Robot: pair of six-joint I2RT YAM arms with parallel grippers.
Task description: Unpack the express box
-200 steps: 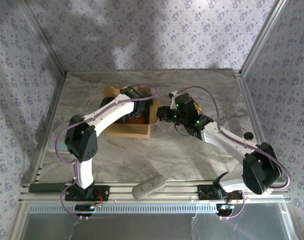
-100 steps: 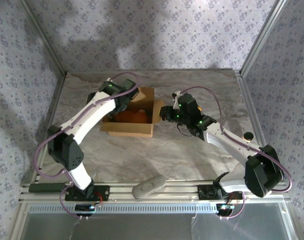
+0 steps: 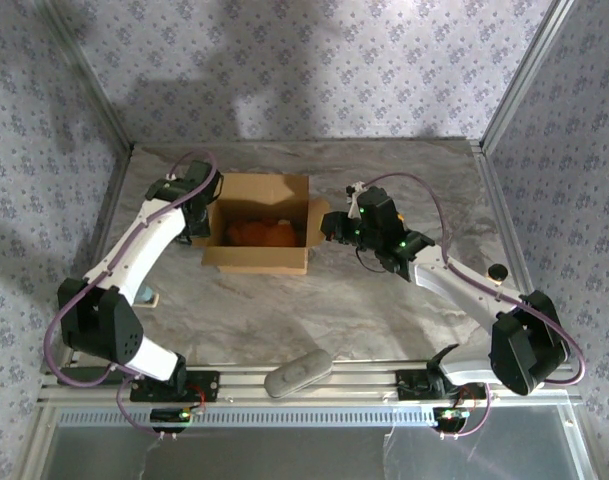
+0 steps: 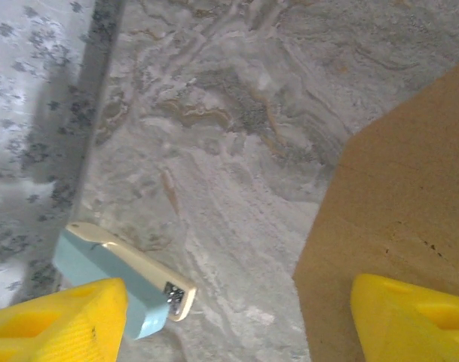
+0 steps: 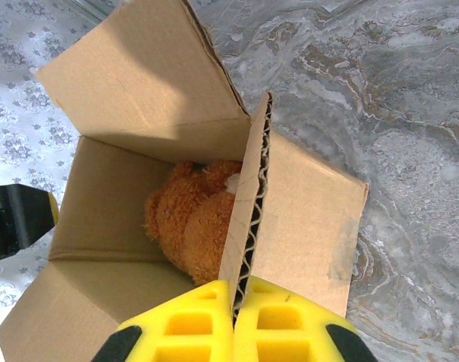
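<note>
Markings: you can see plain brown cardboard on every visible face of the express box (image 3: 259,235); a greyish tape patch (image 5: 342,253) sits on its outer right wall, and nothing legible shows on it.
Box position: it stands mid-table between your two arms, top open, flaps spread.
Contents: an orange-brown plush toy (image 5: 191,222) lies inside on the box floor, against the right wall.
Right gripper (image 5: 233,320): your yellow fingers are pressed together on the corrugated edge of the box's right flap, gripping it.
Left gripper (image 4: 229,332): your jaws stand apart with nothing between them, over the marble table (image 3: 384,300) just beside the box's left side; one finger overlaps the left flap in the wrist view.
Nearby, left: a small blue-and-cream tool (image 4: 123,283) lies flat on the table close to the patterned enclosure wall (image 4: 33,113), well apart from the box.
Nearby, front: a grey oblong object (image 3: 298,372) rests on the near rail between the arm bases.
Obstruction: the raised right flap hides part of the toy from your right wrist view.
</note>
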